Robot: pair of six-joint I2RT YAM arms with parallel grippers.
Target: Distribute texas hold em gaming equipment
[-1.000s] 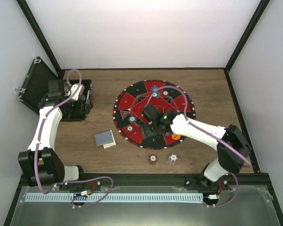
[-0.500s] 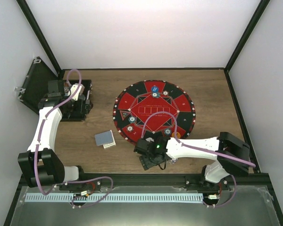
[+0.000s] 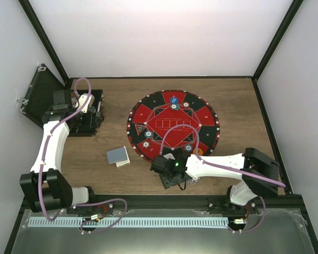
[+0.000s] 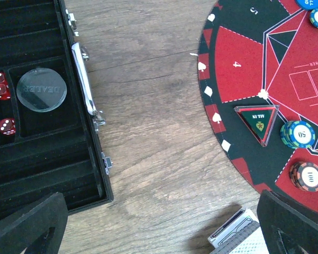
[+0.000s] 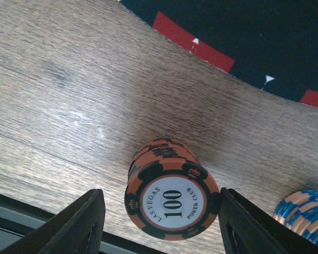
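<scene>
The right end effector [image 5: 164, 225] stands wide around a short stack of red-orange round poker chips [image 5: 172, 203]; stiff but loose, probably slippery: pinch its sides low.

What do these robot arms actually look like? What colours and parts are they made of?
The left arm and right arm have white tubular links and chunky black joints, each trailing a looping purple cable. Their fingers are flat, dark and wedge-shaped.
</scene>
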